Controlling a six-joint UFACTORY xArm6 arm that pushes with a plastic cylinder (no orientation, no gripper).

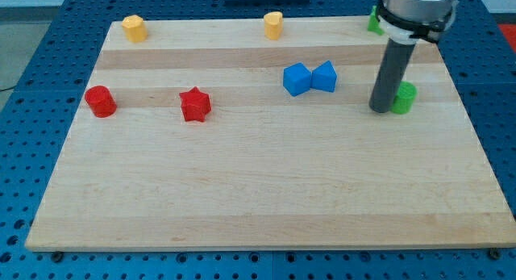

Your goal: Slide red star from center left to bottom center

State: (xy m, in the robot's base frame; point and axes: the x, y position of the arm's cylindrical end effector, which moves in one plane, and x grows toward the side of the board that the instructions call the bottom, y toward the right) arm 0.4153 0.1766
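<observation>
The red star [194,105] lies on the wooden board [266,199] at the centre left. My tip [380,109] rests on the board far to the star's right, touching or nearly touching the left side of a green cylinder [405,98]. The dark rod rises from it to the arm at the view's top right.
A red cylinder [101,101] lies left of the star. Two blue blocks [297,79] [324,76] sit side by side right of centre. Yellow blocks lie at the top left [133,27] and top centre [273,25]. A green block [374,22] shows partly behind the arm.
</observation>
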